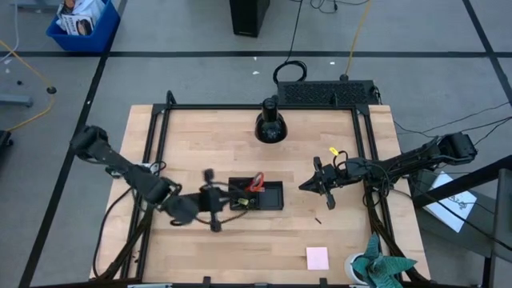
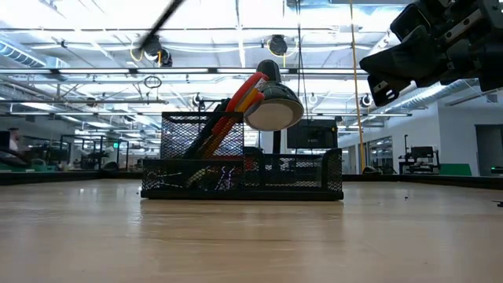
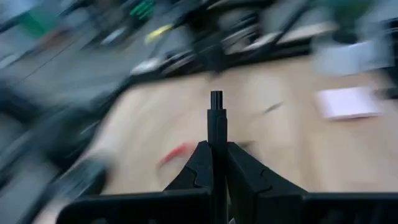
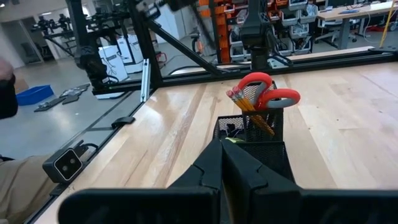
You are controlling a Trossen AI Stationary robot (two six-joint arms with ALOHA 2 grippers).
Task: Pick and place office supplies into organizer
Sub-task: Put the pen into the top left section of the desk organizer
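Observation:
The organizer (image 1: 258, 194) is a black mesh tray at the table's middle. Its tall cup (image 2: 203, 137) holds red-handled scissors (image 4: 268, 92) and orange pencils (image 4: 249, 106). My left gripper (image 1: 218, 200) is at the organizer's left end, shut on a thin dark pen (image 3: 216, 124). My right gripper (image 1: 320, 184) hangs shut and empty above the table, right of the organizer, and shows high up in the low view (image 2: 393, 71). The pink sticky-note pad (image 1: 318, 258) lies flat near the table's near edge. A small yellow piece (image 1: 333, 150) lies by the right arm. My left gripper pinches the pen between its two fingers (image 3: 239, 165). The pen runs along the fingers, and its free end (image 3: 216, 99) sticks out past their tips. It is lifted clear of the table. The gripper points toward the table's right, at the organizer.
A round black dome-shaped object (image 1: 270, 126) stands at the far edge behind the organizer. A teal-green cloth (image 1: 384, 268) sits at the near right corner. A small dark item (image 1: 318, 218) lies on the wood right of the organizer. Bare wood spreads along the near side.

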